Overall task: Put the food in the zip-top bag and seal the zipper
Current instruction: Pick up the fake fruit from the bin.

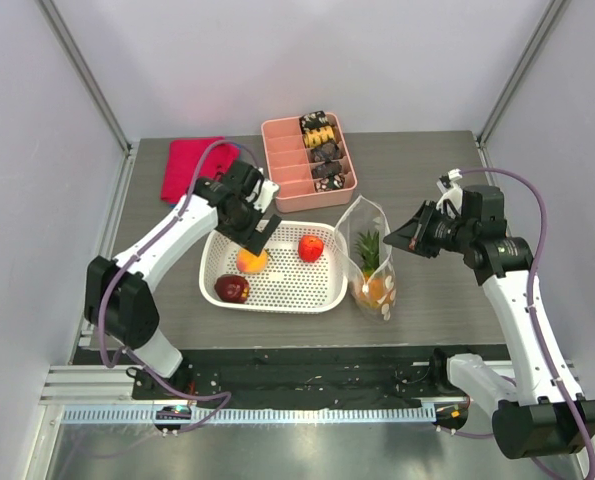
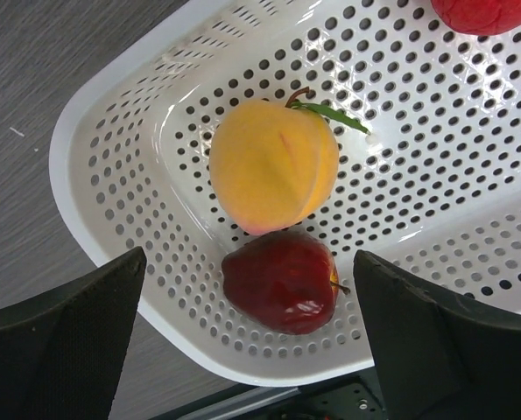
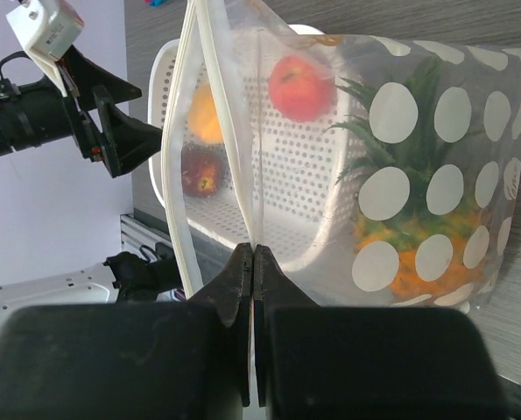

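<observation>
Orange peach (image 2: 273, 166) is judged to be the piece in hand for the left pincer (image 2: 249, 256). That pincer is spread wide and poised above the white basket (image 2: 111, 131), with nothing held and nothing touched. For a clean pick, it is best lowered straight, so that the fingers are set either side of the peach alone. The dark red apple (image 2: 282, 280) lies touching the peach on its near-left side, and could be nudged or caught as well if the fingers are brought down across both. A light squeeze on the round sides is advised, since a smooth toy fruit may be squirted out. Farther right in the basket, well apart from these two, the small bright red apple (image 1: 311, 247) is seen.

On the other side, the right pincer (image 3: 253, 262) is pressed together, pinching the zip-top bag (image 3: 470, 131) at its mouth edge, beside the zipper (image 3: 187, 131). By this grip the bag is held upright on the bench (image 1: 437, 180), just right of the basket, with its mouth parted. The pineapple (image 3: 409, 236) is already inside. That grip should be held steady and the mouth left wide while the peach is carried over and dropped in.
</observation>
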`<state>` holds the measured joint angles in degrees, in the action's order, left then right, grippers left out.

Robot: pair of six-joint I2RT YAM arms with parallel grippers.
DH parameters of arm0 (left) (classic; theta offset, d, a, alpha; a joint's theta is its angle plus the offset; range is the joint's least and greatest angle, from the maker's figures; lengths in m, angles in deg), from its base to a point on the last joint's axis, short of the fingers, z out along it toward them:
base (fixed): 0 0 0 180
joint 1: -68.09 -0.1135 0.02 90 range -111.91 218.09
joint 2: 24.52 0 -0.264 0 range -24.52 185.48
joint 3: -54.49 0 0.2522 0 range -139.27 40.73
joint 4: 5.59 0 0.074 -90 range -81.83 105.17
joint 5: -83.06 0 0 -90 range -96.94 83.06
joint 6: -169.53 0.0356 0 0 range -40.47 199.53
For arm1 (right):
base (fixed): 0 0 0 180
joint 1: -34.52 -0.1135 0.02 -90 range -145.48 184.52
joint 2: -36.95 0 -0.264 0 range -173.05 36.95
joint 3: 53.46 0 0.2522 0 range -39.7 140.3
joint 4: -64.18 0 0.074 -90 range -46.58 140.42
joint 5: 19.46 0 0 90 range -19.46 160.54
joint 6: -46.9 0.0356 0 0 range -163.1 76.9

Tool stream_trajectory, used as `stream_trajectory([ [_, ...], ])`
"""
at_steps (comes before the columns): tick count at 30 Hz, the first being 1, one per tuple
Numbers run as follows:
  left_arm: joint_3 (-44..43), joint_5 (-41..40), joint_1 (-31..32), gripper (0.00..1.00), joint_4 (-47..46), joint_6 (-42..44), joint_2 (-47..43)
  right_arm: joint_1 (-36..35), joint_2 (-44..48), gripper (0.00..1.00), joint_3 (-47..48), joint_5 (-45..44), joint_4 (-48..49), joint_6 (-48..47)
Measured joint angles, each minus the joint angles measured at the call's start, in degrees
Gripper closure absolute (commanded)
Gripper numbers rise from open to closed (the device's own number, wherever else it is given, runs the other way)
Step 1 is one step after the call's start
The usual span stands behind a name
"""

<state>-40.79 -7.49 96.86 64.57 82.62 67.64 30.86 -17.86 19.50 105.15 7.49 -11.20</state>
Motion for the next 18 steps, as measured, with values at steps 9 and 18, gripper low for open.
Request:
stream_trajectory([
  [9,1.4,-1.3,0.2,0.00,-2.6,2.9,5.7,0.0,-0.1,0.99,0.0,0.0,0.0,0.0],
  [18,3.3,-1.3,1.3,0.09,-4.9,3.2,9.4,0.0,-1.4,0.99,0.0,0.1,0.0,-0.1],
])
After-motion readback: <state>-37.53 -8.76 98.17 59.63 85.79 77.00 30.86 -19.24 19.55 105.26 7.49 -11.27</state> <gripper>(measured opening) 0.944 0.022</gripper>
